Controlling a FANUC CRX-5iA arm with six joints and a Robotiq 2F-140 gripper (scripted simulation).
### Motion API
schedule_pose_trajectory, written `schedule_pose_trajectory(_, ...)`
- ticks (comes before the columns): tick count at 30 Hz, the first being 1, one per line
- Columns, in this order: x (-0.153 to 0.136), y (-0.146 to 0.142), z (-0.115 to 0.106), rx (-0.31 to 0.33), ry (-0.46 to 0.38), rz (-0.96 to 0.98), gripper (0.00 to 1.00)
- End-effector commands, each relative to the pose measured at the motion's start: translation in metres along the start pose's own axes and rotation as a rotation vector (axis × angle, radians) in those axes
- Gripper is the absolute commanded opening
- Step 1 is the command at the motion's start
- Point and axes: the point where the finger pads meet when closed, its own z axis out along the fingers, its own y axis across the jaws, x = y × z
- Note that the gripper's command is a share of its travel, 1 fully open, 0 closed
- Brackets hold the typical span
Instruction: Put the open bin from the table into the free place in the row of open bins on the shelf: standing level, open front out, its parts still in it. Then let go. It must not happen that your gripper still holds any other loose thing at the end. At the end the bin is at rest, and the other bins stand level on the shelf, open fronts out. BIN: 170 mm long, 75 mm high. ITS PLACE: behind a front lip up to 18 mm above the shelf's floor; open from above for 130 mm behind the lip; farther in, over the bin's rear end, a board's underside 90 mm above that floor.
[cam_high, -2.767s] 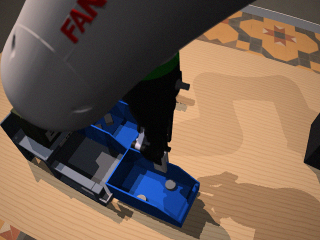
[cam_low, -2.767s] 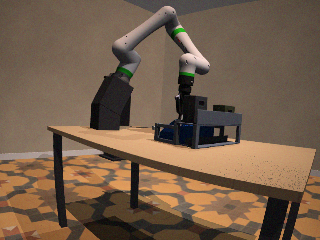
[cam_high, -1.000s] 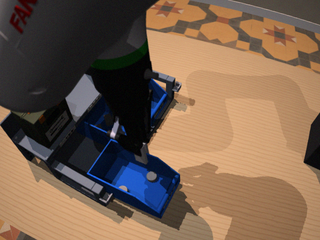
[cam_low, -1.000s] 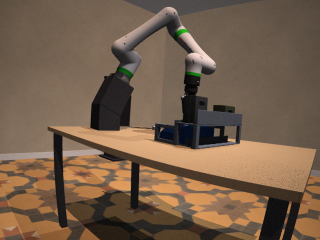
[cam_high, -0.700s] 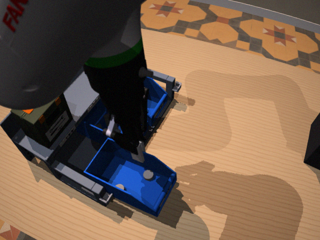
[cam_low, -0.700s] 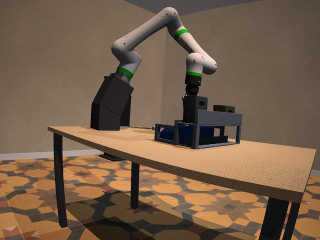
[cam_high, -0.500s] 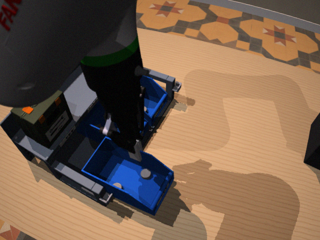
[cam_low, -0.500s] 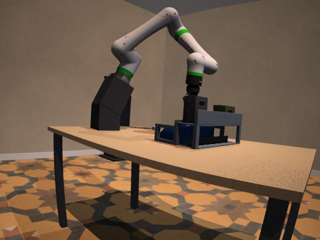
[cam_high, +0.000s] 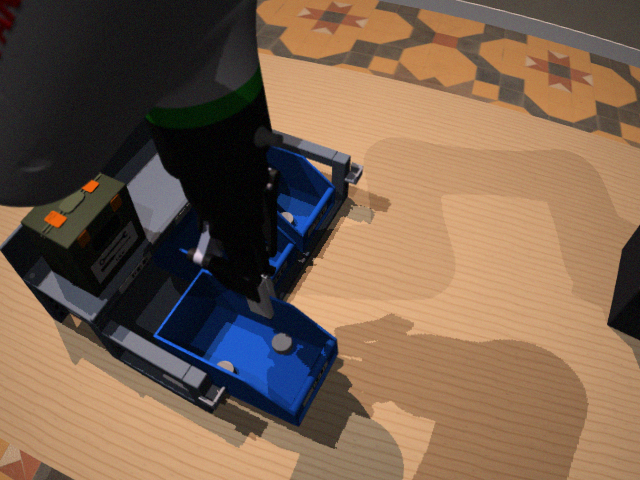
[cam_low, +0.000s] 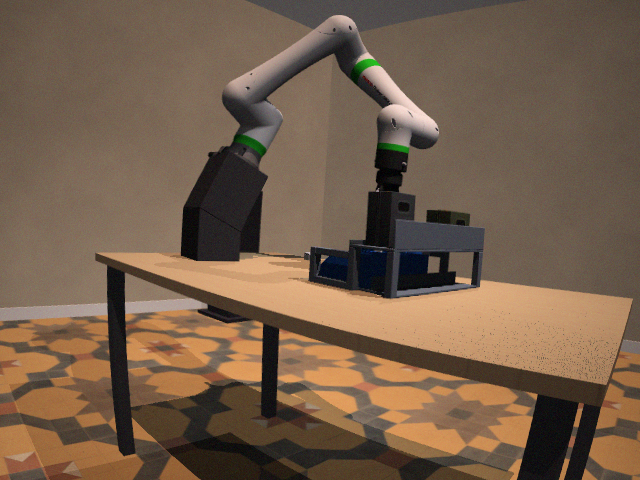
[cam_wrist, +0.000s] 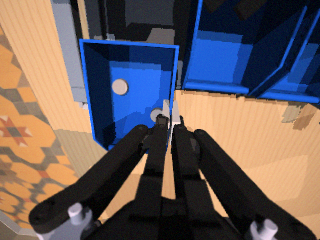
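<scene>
over the table (cam_high: 491, 258) (cam_low: 465, 320) (cam_wrist: 250, 130), the shelf (cam_high: 149, 351) (cam_low: 439, 236) (cam_wrist: 67, 45) has its free place at the row's end, and the held bin (cam_high: 248, 351) (cam_wrist: 140, 90) is partly in there, open front jutting out past the shelf front. keep it level and square while easing the rear under the board; drop the front behind the lip only once it is far enough in. the neighbouring bin (cam_high: 281, 258) (cam_wrist: 215, 60) is close, so leave its wall unrubbed. the tool (cam_high: 262, 304) (cam_low: 388, 180) (cam_wrist: 169, 109) has its fingertips together on one side wall; an off-centre grip like that could let the bin roll, so go gently and open only when it sits flat.

the exterior view shows the shelf's back and upright frame, but a dark case (cam_low: 382, 219) hides the fingertips. the wrist view shows them straddling the wall; the top view better shows the overhang. both show two round parts (cam_high: 281, 343) (cam_wrist: 120, 87) inside. i cannot tell whether the underside touches the lip.

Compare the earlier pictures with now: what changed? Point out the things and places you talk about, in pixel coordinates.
The gripper (cam_high: 262, 300) (cam_wrist: 169, 109) and the blue bin (cam_high: 245, 353) (cam_wrist: 135, 97) it grips by a side wall moved rearward, farther into the shelf (cam_high: 152, 350) (cam_low: 439, 237) (cam_wrist: 67, 50). Nothing was let go. The olive case (cam_high: 85, 235) (cam_low: 447, 217) stayed put.
</scene>
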Motion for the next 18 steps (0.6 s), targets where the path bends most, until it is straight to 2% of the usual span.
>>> schedule_pose_trajectory(1,0.0035,0.0000,-0.0005,0.000,0.000,0.000,0.00)
schedule_pose_trajectory(18,0.0115,0.0000,-0.0013,0.000,0.000,0.000,0.00)
